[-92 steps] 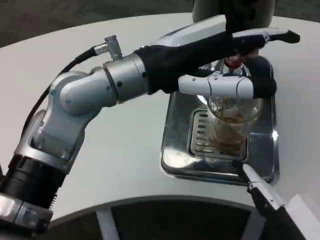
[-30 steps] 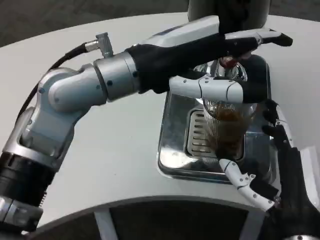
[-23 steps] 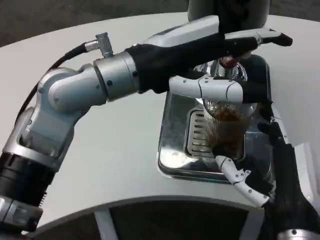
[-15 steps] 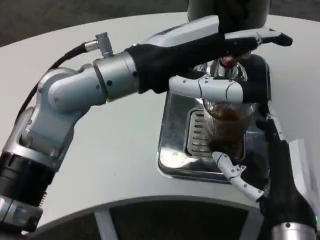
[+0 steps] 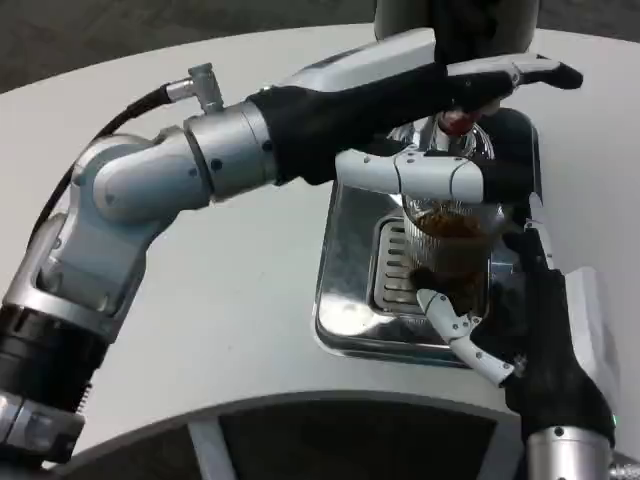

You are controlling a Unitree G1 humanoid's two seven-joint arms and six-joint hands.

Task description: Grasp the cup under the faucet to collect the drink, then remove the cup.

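One ribbed clear cup [image 5: 447, 255], part-filled with brown drink, on the steel drip tray [image 5: 345, 290] near the desk's [image 5: 250, 300] near edge. Left robot hand [image 5: 450, 130] presses the faucet [image 5: 456, 122], grip unclear; right robot hand [image 5: 520, 320] released beside the cup.

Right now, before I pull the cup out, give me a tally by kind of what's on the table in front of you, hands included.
Cups: 1, the clear cup with brown drink
Drip trays: 1, the metal drip tray
Dispensers: 1, the dispenser with its faucet
Robot hands: 2, left hand, right hand
Total: 5
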